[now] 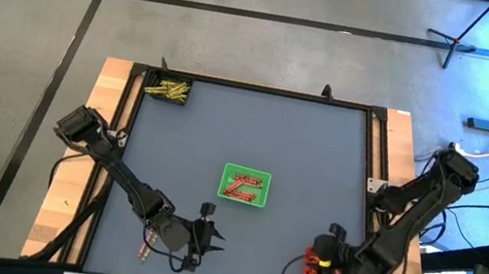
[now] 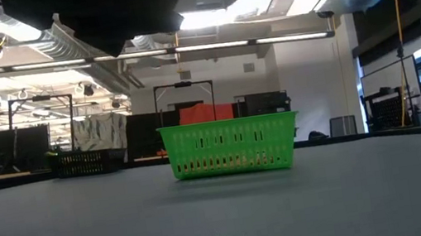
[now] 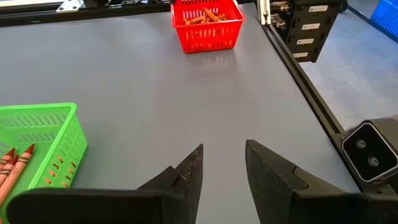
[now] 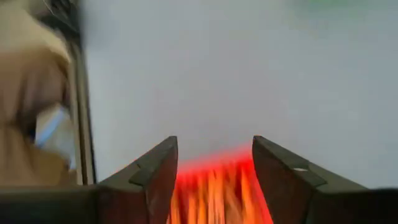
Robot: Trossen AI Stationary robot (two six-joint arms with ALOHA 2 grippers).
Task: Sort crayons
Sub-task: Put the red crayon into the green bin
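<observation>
1. Right end effector (image 4: 214,180) hangs directly over the red perforated plastic square tray (image 1: 312,271) at the near right corner of the grey desk (image 1: 300,156). Fingers stand apart with nothing between them. The blurred orange-red crayons (image 4: 214,193) lie in the tray right below the gap. My read: it is parked there to drop a crayon in with the others.
2. Left end effector (image 3: 224,171) sits low over bare desk at the near edge. Fingers are part open, with a clear gap and nothing held. It looks like it's waiting, out of the right arm's way.
3. Green perforated plastic square tray (image 1: 245,185) sits mid-desk, just beside and ahead of the left end effector. It holds a few red-orange crayons (image 1: 242,188).
4. Dark tray (image 1: 168,89) is in the far left corner, well apart from both end effectors. It holds the yellow crayons (image 1: 165,91).
5. Each tray shows one colour family, so the trays serve as the colour bins.
6. Something small lies on the desk close to the left end effector; can't tell if it's a crayon.
7. Can't tell whether any loose crayons remain, so progress looks late-stage but unconfirmed.
</observation>
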